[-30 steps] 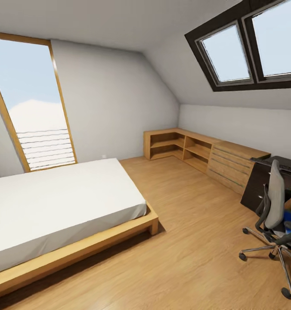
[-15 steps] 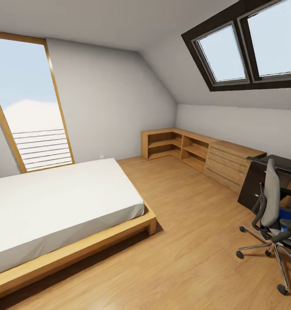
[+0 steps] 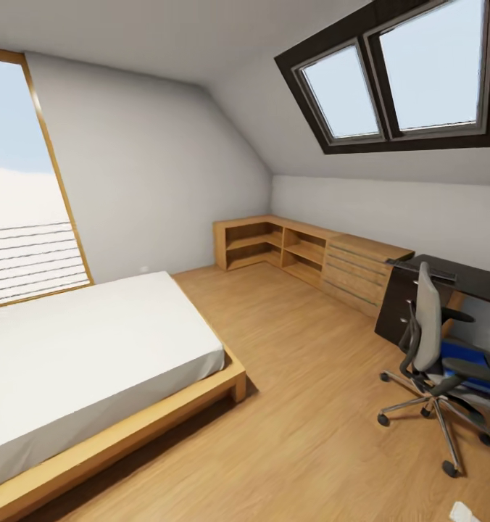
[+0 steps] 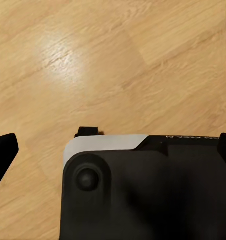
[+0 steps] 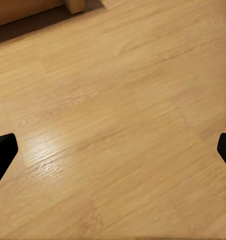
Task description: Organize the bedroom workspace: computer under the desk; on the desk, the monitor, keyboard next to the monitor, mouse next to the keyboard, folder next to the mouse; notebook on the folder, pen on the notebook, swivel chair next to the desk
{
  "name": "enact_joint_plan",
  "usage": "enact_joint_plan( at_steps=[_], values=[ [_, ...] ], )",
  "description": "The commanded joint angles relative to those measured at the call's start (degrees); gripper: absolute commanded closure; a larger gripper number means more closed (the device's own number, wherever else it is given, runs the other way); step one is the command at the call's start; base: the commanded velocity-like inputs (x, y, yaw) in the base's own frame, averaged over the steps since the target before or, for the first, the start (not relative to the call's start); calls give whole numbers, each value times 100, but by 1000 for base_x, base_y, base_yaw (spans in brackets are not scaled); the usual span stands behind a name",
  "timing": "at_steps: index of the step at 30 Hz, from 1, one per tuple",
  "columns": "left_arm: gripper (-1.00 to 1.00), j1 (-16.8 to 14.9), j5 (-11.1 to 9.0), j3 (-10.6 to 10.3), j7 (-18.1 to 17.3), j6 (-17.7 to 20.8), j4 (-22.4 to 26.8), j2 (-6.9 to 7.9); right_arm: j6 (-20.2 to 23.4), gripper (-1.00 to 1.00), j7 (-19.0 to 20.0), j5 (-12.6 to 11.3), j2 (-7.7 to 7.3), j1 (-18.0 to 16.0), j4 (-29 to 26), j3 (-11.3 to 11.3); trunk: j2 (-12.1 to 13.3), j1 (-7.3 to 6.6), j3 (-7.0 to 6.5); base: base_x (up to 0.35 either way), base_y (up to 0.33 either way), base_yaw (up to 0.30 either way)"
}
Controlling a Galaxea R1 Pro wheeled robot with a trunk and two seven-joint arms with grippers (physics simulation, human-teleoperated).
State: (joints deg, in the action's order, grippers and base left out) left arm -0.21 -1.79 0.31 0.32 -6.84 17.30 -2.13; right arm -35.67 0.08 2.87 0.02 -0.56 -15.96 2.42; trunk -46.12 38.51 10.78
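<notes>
Both grippers — left (image 4: 113, 147), right (image 5: 113, 150) — hung wide open and empty; best approach: face the swivel chair (image 3: 432, 346) squarely, nearing the folder (image 3: 464, 357) slowly.

A white-mattressed bed (image 3: 85, 348) on a wooden frame is lying at eight o'clock; light wooden shelving (image 3: 274, 246) is running along the wall at two o'clock, under dark-framed skylights (image 3: 390, 72) sitting at one o'clock

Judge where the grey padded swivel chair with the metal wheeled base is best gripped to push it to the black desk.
Probably the upper edge of the backrest of the grey padded swivel chair, approached from the open floor side: its back faces the room, its seat faces the black desk, and the wheels should roll.
</notes>
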Motion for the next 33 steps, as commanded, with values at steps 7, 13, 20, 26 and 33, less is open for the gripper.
enact_joint_plan(
  at_steps=[7,13,20,26,33],
  values=[
    [-100,1,-14,4,3,-19,-6,-6,-11,-100,1,29,-2,-5,5,-4,-6,1,8,4,1,-266],
    [-100,-2,-14,4,3,-19,-7,-7,-10,-100,1,30,-2,-4,5,-4,-6,1,8,0,0,-266],
    [-100,0,-14,-8,-4,-19,-7,-7,-12,-100,1,30,-2,-5,5,-4,-6,1,8,0,0,-266],
    [-100,2,-14,-10,0,-19,-7,-7,-10,-100,1,30,-2,-5,5,-4,-6,1,8,30,1,-266],
    [-100,-1,-14,-6,1,-27,-7,-7,-15,-100,1,30,-2,-5,5,-1,-6,1,8,272,14,-266]
  ],
)
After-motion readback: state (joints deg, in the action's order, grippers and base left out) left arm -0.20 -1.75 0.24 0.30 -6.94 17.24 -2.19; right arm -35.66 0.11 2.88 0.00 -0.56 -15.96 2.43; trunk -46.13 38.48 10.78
